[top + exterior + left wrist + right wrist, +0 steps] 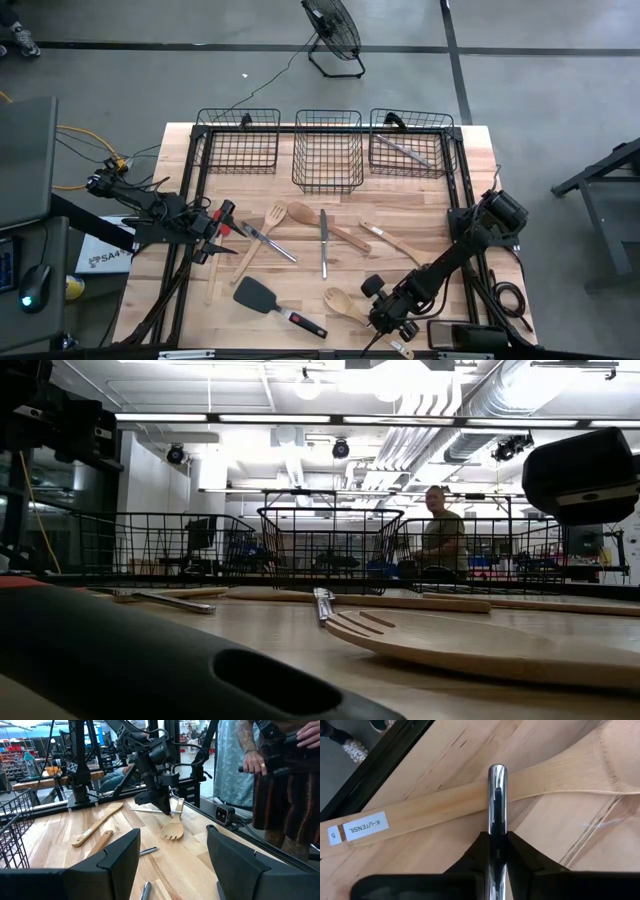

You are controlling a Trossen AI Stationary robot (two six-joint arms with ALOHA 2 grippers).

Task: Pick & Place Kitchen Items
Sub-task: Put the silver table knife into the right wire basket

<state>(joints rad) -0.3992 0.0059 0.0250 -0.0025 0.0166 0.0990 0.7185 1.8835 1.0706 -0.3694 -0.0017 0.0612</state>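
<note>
Down at the worktop's (440,215) five o'clock edge, the right end effector (496,851) pinches a silver handle (496,795) across a wooden spoon (470,800) — the left end effector (172,857) gapes wide at nine o'clock.

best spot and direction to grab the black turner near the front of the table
Grip the black turner by its thin handle, roughly mid-length, not the wide flat blade. It lies flat and diagonal, blade toward the table's middle, handle end toward the front edge, so probably come straight down from above with the fingers across the handle. The handle sits clear of the wooden spoon beside it.
</note>
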